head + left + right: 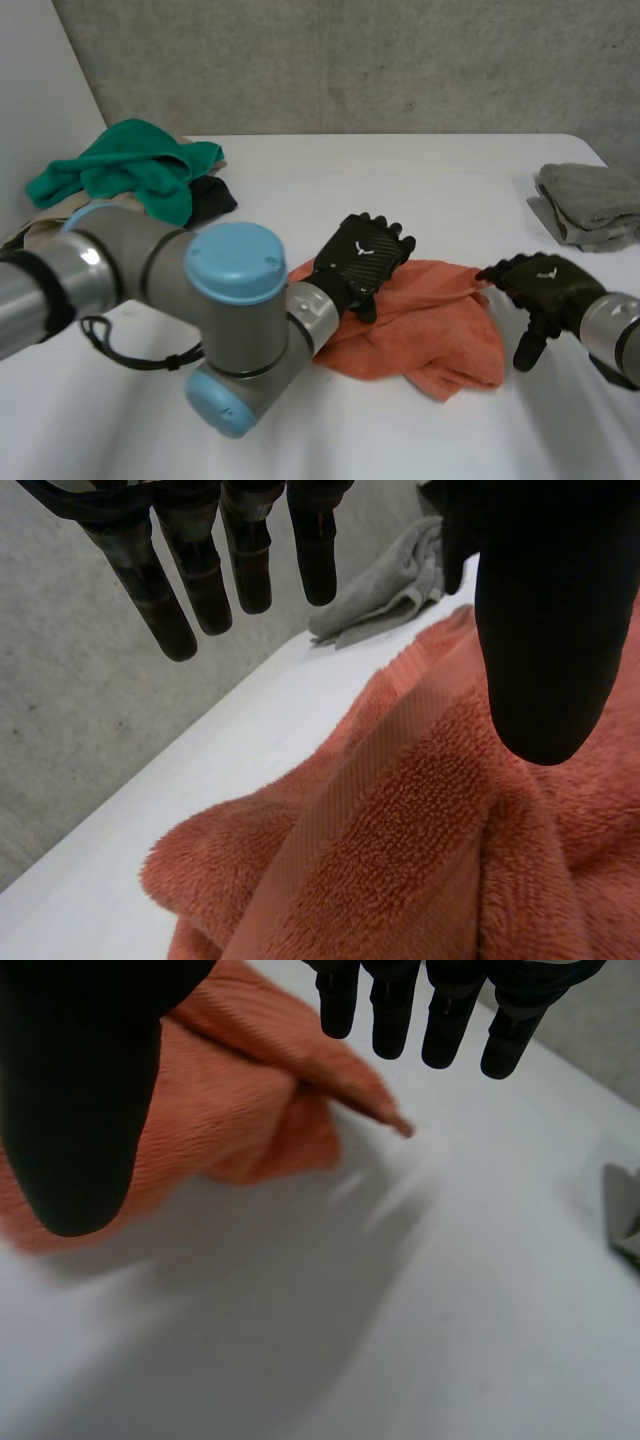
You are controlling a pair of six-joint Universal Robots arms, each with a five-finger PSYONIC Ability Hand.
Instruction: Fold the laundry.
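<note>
Now, wrist views show both released: left robot hand (pixel 360 262) over the orange towel (pixel 420 330), right robot hand (pixel 545 285) beside it; head view adds green laundry (pixel 130 170).

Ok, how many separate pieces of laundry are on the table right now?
5: a green cloth at the far left, a beige cloth under it, a black piece beside it, an orange towel in the middle, a grey cloth at the far right. More may lie under the green one.

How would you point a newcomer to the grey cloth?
On the white table, look to the right edge, past the right hand. The grey cloth lies there in a neat stack, unlike the crumpled orange towel in the middle and the green heap at far left.
</note>
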